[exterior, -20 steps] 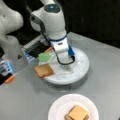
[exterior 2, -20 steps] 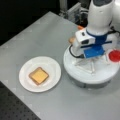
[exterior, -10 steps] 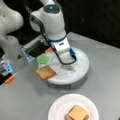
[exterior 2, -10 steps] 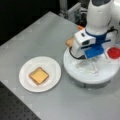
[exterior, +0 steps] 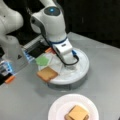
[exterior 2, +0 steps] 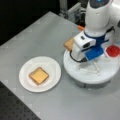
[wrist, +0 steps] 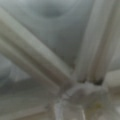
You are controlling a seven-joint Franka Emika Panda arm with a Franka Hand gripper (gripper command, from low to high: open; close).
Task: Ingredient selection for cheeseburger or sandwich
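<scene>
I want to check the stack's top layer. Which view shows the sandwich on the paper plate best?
A front view shows the sandwich whole, yellow top, mid paper plate. Another front view cuts it at the bottom edge. The wrist view shows only tray dividers.

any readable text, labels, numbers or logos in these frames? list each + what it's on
None readable.
Arm: a blue light on top, no lettering or logo to read.
Blue patch on the gripper body: plain, no text visible.
Tray, plate, toast, stack, green leaf, red disc: unmarked.
Wrist view: only the tray's dividers, no text.
</scene>
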